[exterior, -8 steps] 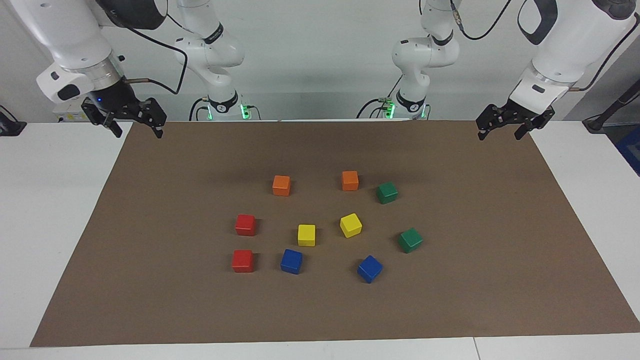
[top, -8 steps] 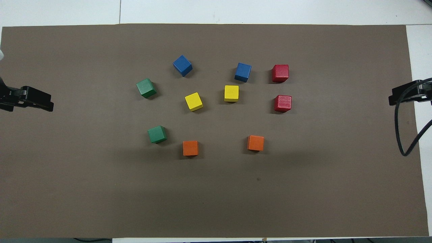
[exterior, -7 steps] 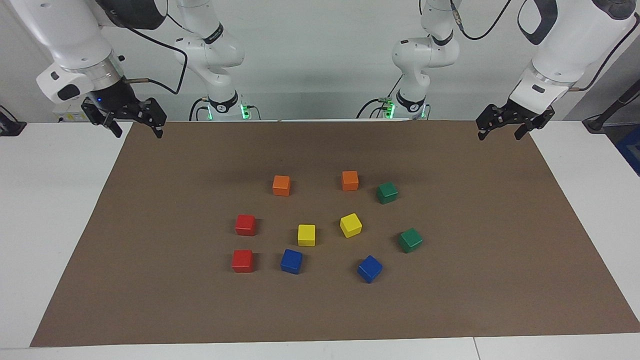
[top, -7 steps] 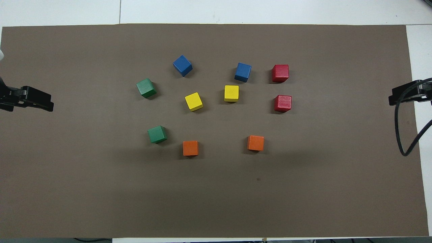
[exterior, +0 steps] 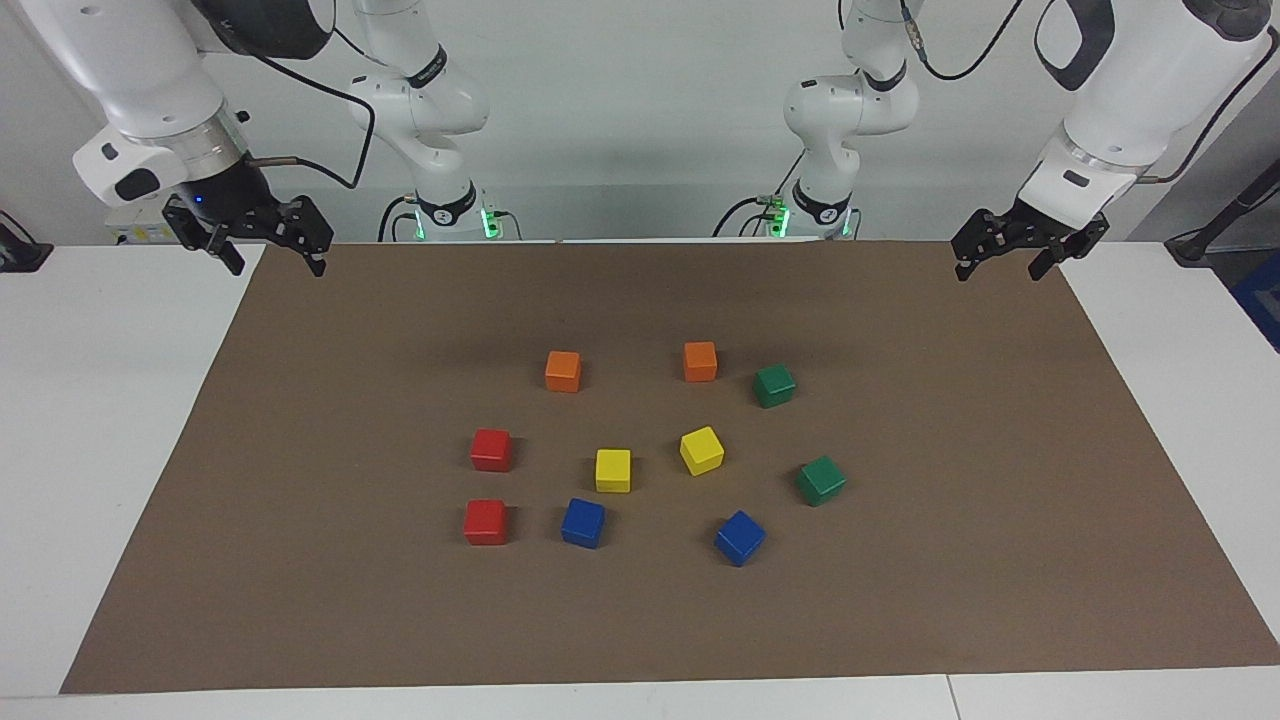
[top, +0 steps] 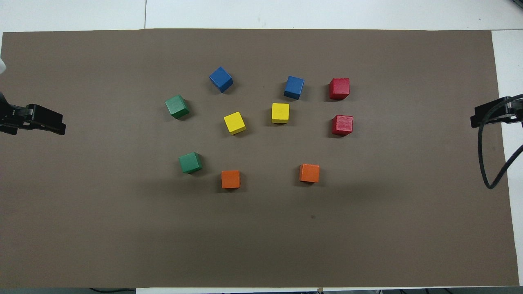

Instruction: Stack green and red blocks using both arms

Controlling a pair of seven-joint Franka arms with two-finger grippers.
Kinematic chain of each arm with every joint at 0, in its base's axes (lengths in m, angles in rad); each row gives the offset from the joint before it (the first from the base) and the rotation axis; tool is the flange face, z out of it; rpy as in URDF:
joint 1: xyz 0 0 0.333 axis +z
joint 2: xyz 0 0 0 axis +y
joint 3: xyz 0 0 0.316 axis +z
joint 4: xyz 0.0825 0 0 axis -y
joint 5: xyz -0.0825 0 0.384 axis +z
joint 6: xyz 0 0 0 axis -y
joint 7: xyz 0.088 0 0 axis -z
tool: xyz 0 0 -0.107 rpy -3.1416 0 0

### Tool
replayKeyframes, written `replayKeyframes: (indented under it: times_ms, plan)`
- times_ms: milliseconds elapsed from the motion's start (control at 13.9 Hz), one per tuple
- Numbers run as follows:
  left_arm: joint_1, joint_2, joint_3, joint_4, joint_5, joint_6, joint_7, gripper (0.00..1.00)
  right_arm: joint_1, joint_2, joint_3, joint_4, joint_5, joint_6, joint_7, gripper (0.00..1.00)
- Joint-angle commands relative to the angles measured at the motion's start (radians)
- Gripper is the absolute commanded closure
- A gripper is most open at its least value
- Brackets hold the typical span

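Observation:
Two green blocks [exterior: 774, 385] [exterior: 820, 480] sit apart on the brown mat, toward the left arm's end of the cluster. They show again as green blocks [top: 190, 162] [top: 177, 106] in the overhead view. Two red blocks [exterior: 491, 449] [exterior: 485, 521] lie side by side toward the right arm's end, one farther from the robots than the other. My left gripper [exterior: 1000, 268] hangs open and empty over the middle of the mat's left edge. My right gripper [exterior: 277, 265] hangs open and empty over the middle of its right edge. Both arms wait, well away from the cubes.
Between the task blocks lie two orange cubes [exterior: 563, 370] [exterior: 700, 361] nearest the robots, two yellow cubes [exterior: 613, 470] [exterior: 701, 450] in the middle, and two blue cubes [exterior: 583, 522] [exterior: 739, 537] farthest out. White table [exterior: 100, 450] borders the brown mat [exterior: 950, 560].

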Motion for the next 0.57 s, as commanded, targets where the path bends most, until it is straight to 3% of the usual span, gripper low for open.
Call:
replayKeyframes:
  times_ms: [0,287,502]
  plan:
    - [-0.005,0.025,-0.001,0.036,0.0,-0.005,0.002,0.0,-0.014,-0.02,0.006,-0.016,-0.001,-0.012,-0.016,0.0]
    - [-0.005,0.022,0.0,0.024,-0.004,0.007,-0.05,0.0,-0.014,-0.02,0.006,-0.015,-0.001,-0.012,-0.016,0.0]
    - [-0.032,0.023,-0.024,-0.029,-0.009,0.085,-0.112,0.0,-0.014,-0.02,0.006,-0.015,-0.001,-0.012,-0.016,0.0]
